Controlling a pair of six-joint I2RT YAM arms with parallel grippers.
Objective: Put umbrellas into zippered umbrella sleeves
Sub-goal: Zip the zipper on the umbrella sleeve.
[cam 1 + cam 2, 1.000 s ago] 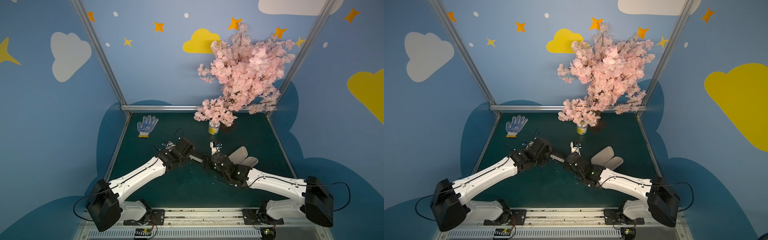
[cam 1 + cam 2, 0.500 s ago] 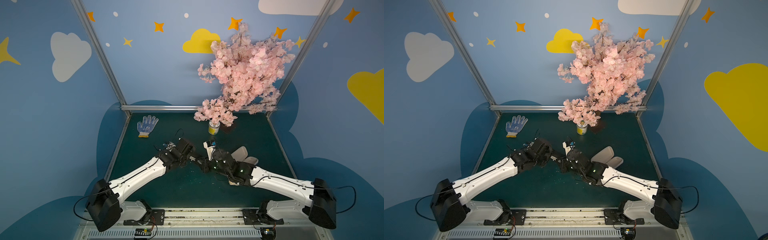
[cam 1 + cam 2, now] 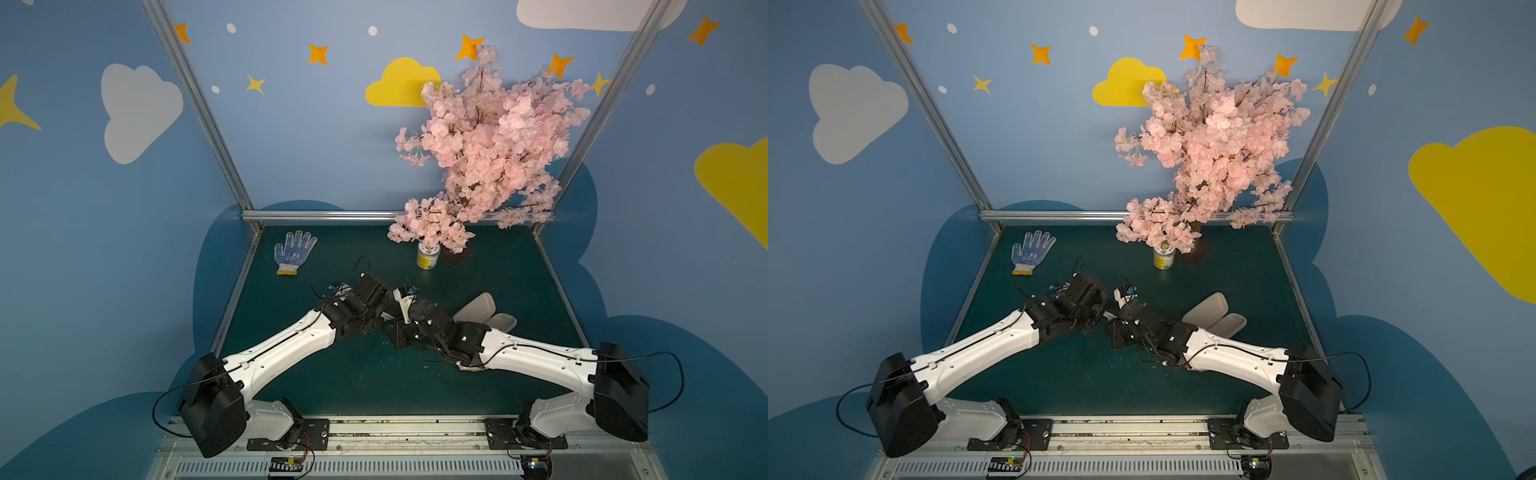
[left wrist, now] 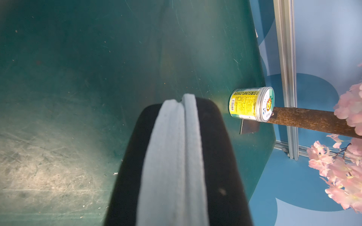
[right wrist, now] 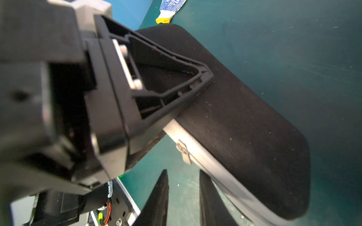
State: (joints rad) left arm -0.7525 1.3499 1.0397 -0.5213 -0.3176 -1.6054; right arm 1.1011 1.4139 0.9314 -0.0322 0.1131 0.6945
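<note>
Green worktop [image 3: 374, 386], both arms meeting mid-frame in both top views. The black sleeve [image 4: 213, 156] sits down there under the wrists, mostly hidden. The left wrist view looks right along its long axis. Its rounded far end points up the picture, left of the yellow-labelled jar [image 4: 250, 103], seam side facing the camera, two pale grey edges nearly together. The pale grey sleeve [image 3: 478, 305] lies splayed open right of centre, slanting toward the upper right. The left pincer [image 5: 201, 82] is clamped partway closed on the black sleeve's shell. The right pincer [image 5: 183, 176] has its fingers a modest gap apart with bare worktop between them, gripping nothing, just beside the grey zip pull [image 5: 183, 151].
</note>
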